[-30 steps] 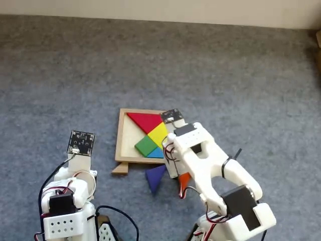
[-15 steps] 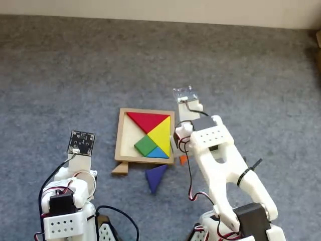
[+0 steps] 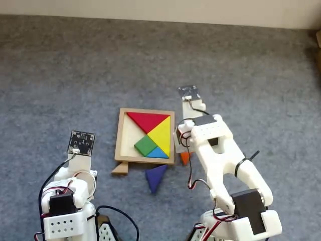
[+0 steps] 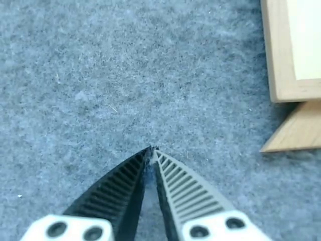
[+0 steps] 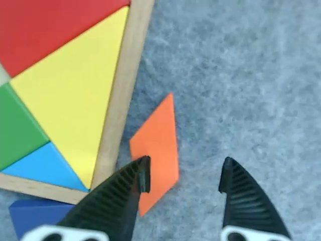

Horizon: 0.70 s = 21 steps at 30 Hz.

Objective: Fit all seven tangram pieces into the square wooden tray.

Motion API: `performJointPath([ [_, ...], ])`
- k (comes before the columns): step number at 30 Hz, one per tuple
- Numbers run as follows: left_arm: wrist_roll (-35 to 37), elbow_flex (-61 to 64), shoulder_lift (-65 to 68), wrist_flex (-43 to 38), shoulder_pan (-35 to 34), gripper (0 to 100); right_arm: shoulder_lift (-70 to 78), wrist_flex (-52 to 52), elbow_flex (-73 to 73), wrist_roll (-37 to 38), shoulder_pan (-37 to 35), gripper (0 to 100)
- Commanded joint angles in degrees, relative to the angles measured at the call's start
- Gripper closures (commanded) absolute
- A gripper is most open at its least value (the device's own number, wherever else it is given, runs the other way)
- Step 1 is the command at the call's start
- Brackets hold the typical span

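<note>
The square wooden tray [image 3: 145, 111] lies mid-worktop, holding a smooth red triangle [image 3: 148, 121], yellow triangle [image 3: 161, 134], green square [image 3: 145, 146] and small blue triangle [image 3: 158, 152]. An orange parallelogram [image 5: 156, 150] lies just right of its rim, under the right gripper [image 5: 185, 170], whose ribbed fingers are apart. A dark blue triangle [image 3: 155, 176] and a plain wood triangle [image 3: 120, 168] lie on the near side. The left gripper [image 4: 152, 150], fingers together, hangs over the fuzzy grey worktop [image 3: 75, 75].

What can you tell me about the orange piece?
The orange piece is a flat, slanted four-sided shape with sharp corners, smooth and painted, probably wood. It lies flat on the grey carpet, just outside the rim of the tray, not in it. The right gripper hangs open over it, with one fingertip across its edge.
</note>
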Motion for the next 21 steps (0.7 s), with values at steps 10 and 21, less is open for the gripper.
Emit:
performJointPath([
  [10, 0.53, 1.19, -2.68, 0.35, 1.01, 99, -1.80, 1.98, -0.75, 0.79, -3.30, 82.5],
  [21, 0.53, 1.19, -2.59, 0.35, 1.01, 99, -6.02, 1.89, -0.48, 3.87, -3.56, 88.2],
])
